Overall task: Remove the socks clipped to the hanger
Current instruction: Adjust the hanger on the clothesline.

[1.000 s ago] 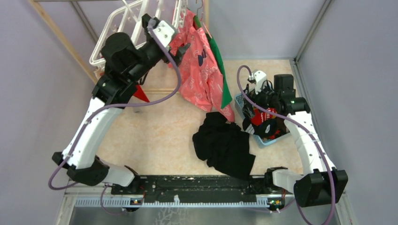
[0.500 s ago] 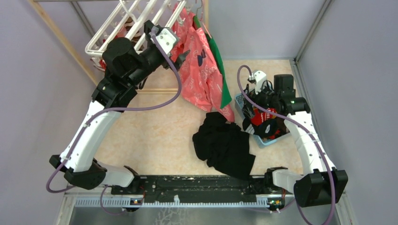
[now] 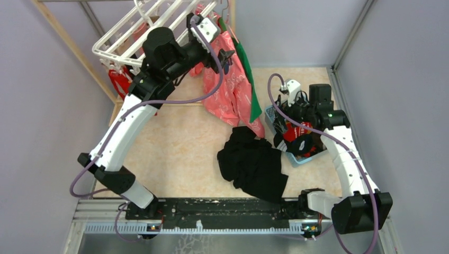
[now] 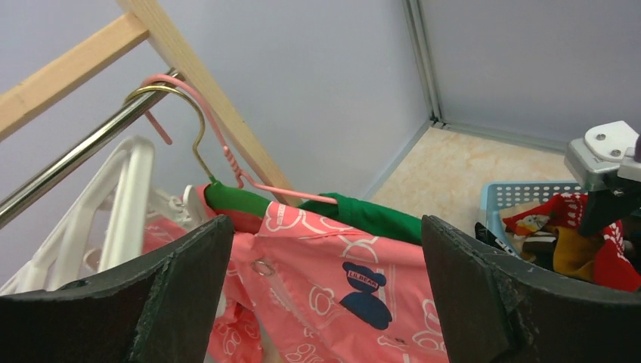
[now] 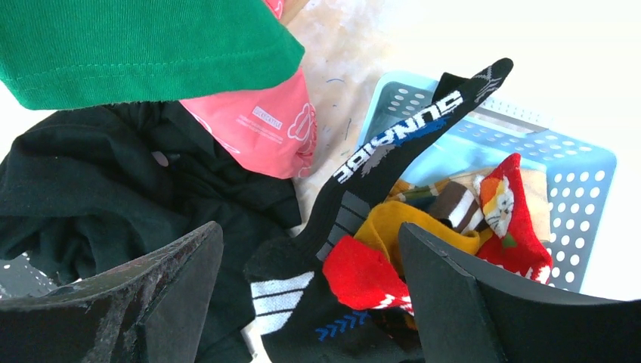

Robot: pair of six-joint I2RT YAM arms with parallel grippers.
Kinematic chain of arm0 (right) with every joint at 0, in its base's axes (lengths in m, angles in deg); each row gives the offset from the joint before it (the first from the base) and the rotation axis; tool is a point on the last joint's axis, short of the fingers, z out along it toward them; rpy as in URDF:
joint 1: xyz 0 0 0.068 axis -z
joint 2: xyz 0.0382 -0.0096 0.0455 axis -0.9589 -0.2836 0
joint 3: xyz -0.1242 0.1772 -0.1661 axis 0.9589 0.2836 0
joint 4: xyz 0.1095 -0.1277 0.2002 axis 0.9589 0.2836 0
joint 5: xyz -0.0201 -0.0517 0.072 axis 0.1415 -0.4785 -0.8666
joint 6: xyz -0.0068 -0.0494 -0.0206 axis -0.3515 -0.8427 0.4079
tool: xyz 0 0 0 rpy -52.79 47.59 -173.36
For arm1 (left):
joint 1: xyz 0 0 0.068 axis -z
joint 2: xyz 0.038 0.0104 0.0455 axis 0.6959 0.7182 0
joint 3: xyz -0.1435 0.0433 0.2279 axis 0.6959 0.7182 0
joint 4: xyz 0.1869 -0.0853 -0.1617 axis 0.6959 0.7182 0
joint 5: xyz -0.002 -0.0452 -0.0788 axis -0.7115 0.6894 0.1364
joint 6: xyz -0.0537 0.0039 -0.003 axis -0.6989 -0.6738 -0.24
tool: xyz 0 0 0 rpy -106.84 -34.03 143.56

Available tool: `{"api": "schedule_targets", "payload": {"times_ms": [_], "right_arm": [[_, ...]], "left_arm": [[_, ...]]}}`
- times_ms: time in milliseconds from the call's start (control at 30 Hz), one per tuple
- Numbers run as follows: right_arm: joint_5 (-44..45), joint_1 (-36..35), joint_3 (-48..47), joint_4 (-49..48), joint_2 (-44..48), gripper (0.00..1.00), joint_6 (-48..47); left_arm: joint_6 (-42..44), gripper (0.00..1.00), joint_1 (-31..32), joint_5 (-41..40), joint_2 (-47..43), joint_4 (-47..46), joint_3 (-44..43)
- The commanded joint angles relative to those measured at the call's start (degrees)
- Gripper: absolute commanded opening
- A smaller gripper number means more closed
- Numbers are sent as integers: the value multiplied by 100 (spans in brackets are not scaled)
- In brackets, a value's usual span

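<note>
The hanger (image 3: 120,43), a white plastic rack with crossbars, sits tilted in the upper left of the top view. A red sock (image 3: 119,80) hangs below its lower left edge. More socks (image 3: 296,138) lie heaped in a pale blue basket (image 3: 303,159) at the right of the table.

In the right wrist view a long black sock (image 5: 393,155) drapes over the basket's rim. Its white and blue lettering reads roughly "SUNRISE", though the letters are skewed. Beside it lie a mustard sock (image 5: 404,227), a plain red sock (image 5: 363,276) and a red sock with a small cat-like figure (image 5: 508,215).

The pink shirt (image 4: 325,257) fills the lower middle of the left wrist view. It carries a navy bear badge (image 4: 364,283) marked "LILBEAR". The white print on its hem (image 5: 264,121) in the right wrist view is too small to read. A green garment (image 4: 370,218) hangs just behind the shirt, both on thin wire hooks over a metal rail (image 4: 83,155).

The left jaws stand wide apart up by the shirt's collar, gripping nothing. The right jaws are also spread wide above the basket. They hold nothing, with the socks and a black cloth heap (image 5: 91,189) below them.
</note>
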Motion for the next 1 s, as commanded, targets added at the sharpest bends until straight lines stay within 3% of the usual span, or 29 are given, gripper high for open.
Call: {"api": "schedule_targets", "payload": {"times_ms": [0,200,467,667,767,833,967], "right_arm": [[-37,7,-152,-77,257,86,48],[-18,-1,-162,-36,259,86,29],[-14,3,-172,-64,226,86,28],[-38,3,-155,-103,200,86,42],[-80,-4,-157,-111,184,86,63],[-91,4,-137,-110,198,86,63],[-93,7,-66,-146,243,86,36]], "left_arm": [[-277,99,32,104,296,-91,-509],[-215,99,43,-362,535,-17,-1054],[-479,99,122,1708,-482,733,-757],[-223,99,24,1612,-1450,1309,-614],[4,98,-362,1125,-1823,1569,-626],[335,97,-572,384,-2064,1709,-563],[1493,96,-770,-2004,-2458,1736,-14]]}}
